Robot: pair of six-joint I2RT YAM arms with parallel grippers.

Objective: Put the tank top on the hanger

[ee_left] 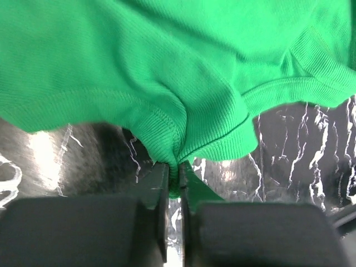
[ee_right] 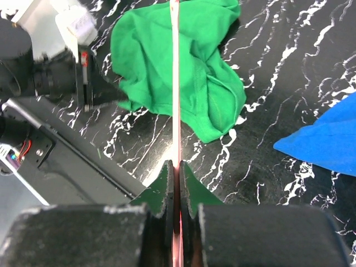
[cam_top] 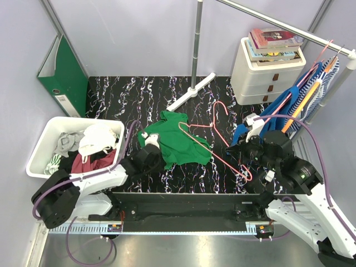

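Note:
The green tank top (cam_top: 179,142) lies crumpled on the black marbled table, left of centre. My left gripper (cam_top: 154,149) is shut on its near left hem; in the left wrist view the ribbed hem (ee_left: 177,161) is pinched between the fingers. The pink hanger (cam_top: 214,133) lies slanted across the top's right side, hook toward the back. My right gripper (cam_top: 246,165) is shut on the hanger's near end; in the right wrist view the pink wire (ee_right: 175,83) runs straight out from the shut jaws over the tank top (ee_right: 178,61).
A white bin (cam_top: 41,147) of clothes stands at the left. A blue garment (cam_top: 240,133) lies right of the hanger. A rail (cam_top: 289,25) at the right carries hung striped and blue clothes (cam_top: 306,94). A white drawer unit (cam_top: 264,72) with books and a green binder (cam_top: 67,75) stand at the back.

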